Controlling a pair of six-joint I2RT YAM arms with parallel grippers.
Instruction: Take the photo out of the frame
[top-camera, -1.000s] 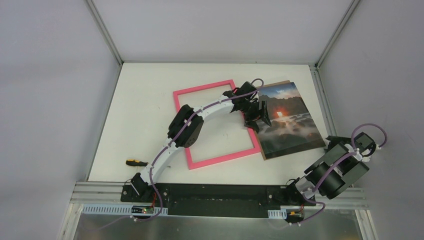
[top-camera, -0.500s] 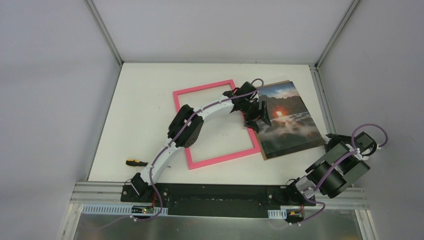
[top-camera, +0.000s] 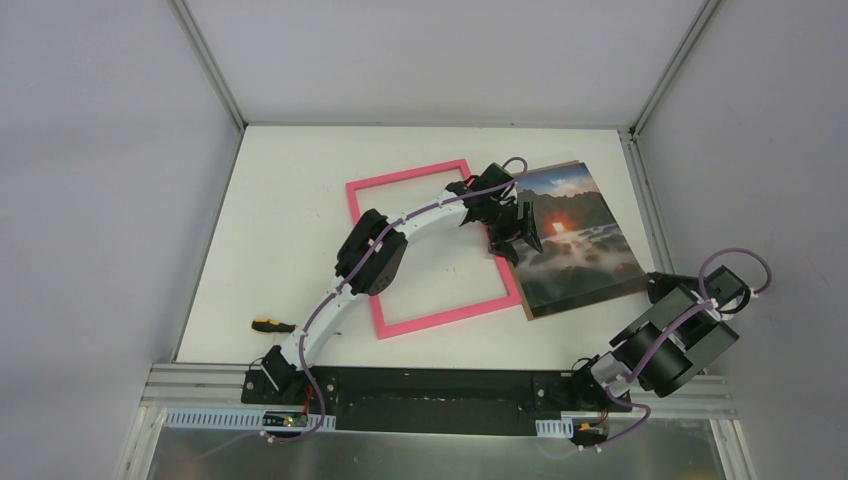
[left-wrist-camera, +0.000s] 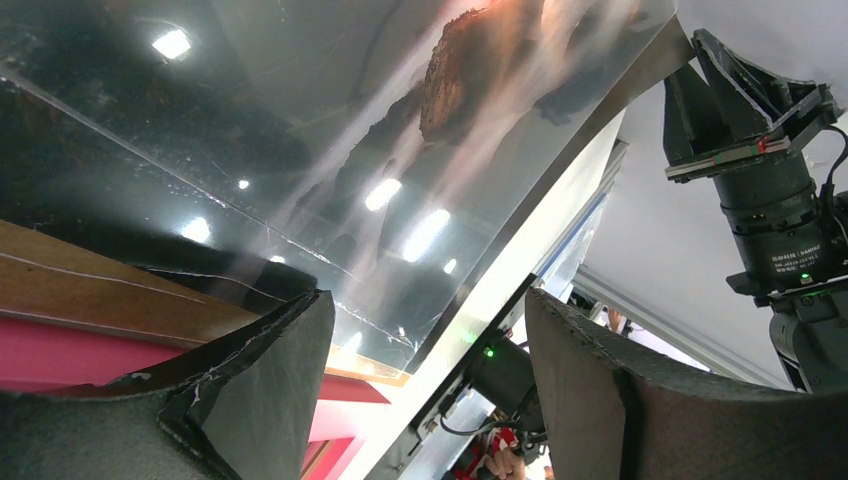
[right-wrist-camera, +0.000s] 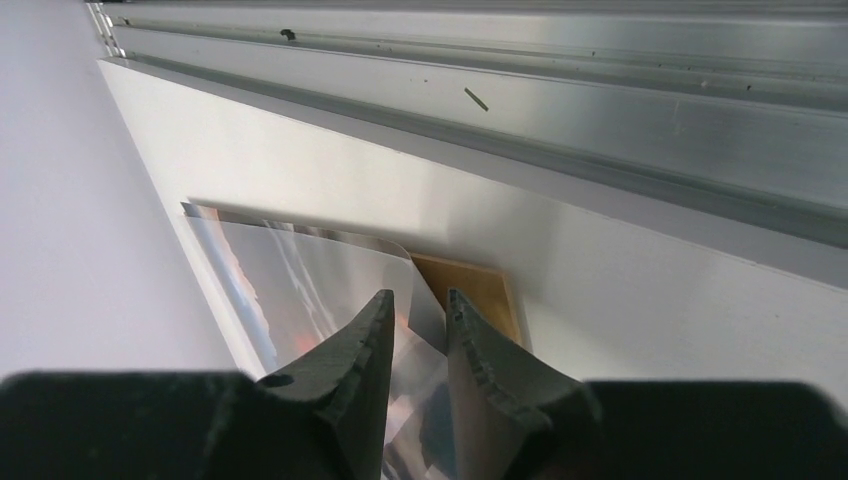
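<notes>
Top external view is showing the frame lying flat on the white table, left of centre, with bare table showing through its opening. The photo is lying out of it, just to the right, picture side up and turned a little against the frame. Its left edge is meeting the frame's right rail, touching or overlapping, and I cannot tell which. A strip of brown backing is peeking out along the photo's far edge.

The left gripper is hanging over the photo's left edge, right where print meets pink rail. Left wrist view is giving us its jaws standing wide apart with nothing between them, and glossy print, brown board and a sliver of pink are filling the space beyond.

Over on the right, the right gripper is sitting low at the photo's near right corner. Right wrist view is showing its fingers standing with only a narrow gap. A curled-up corner of glossy clear sheet is rising in line with that gap, brown board just behind it. Whether the fingers are actually pinching that corner, I cannot tell.

An orange-handled screwdriver is lying at the near left of the table, well apart from frame and photo.
</notes>
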